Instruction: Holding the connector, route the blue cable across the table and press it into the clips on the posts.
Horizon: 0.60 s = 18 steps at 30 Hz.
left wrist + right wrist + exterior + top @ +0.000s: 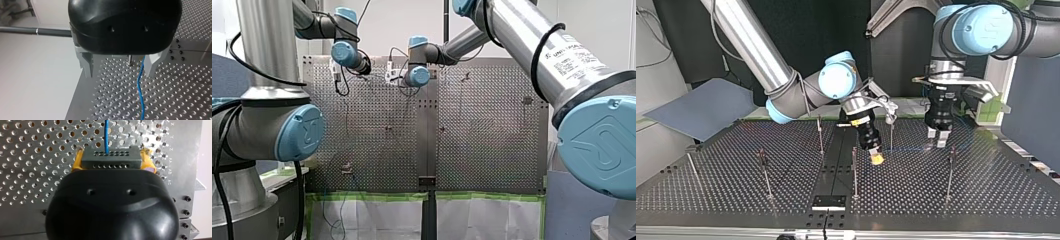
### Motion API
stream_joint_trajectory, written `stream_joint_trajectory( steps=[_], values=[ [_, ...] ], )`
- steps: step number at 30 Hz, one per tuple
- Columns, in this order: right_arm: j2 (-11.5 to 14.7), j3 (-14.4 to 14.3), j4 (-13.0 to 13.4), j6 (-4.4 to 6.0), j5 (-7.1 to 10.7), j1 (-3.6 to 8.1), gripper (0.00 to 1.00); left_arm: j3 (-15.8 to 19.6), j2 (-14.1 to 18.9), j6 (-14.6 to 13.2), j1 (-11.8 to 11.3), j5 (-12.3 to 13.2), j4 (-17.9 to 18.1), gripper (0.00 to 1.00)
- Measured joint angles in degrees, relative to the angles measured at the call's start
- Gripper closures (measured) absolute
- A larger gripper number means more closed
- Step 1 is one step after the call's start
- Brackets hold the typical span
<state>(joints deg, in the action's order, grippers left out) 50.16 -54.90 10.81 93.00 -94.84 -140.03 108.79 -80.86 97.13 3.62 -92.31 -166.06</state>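
In the right wrist view my right gripper (pixel 112 161) is shut on a black connector (pixel 110 158), held between its yellow pads (pixel 77 161). The blue cable (pixel 106 132) leaves the connector's top and runs ahead over the perforated table. In the top view that gripper (pixel 876 158) hangs low near the table's middle. My left gripper (pixel 939 142) stands to its right, close to the plate. In the left wrist view my left gripper (pixel 119 73) is open, and the blue cable (pixel 140 92) runs between its fingers without being gripped. A thin post (pixel 130 59) stands just behind the cable.
Several thin posts stand on the perforated table (pixel 986 190), among them one (pixel 854 170) in front of my right gripper and one (pixel 950 170) in front of my left gripper. A black bracket (pixel 828 201) sits at the near edge. A grey board (pixel 701 107) leans at the left.
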Motion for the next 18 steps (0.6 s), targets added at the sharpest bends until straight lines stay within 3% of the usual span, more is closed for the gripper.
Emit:
stream_joint_trajectory(
  steps=[11,18],
  values=[
    [0.00,0.01,-0.07,0.00,0.00,0.01,1.00,-0.54,-3.67,-2.85,-0.19,-2.74,0.24,0.00],
    [0.00,0.01,-0.08,-0.08,0.00,0.05,1.00,-1.85,-5.21,-3.60,-0.25,-3.13,1.35,0.00]
  ],
)
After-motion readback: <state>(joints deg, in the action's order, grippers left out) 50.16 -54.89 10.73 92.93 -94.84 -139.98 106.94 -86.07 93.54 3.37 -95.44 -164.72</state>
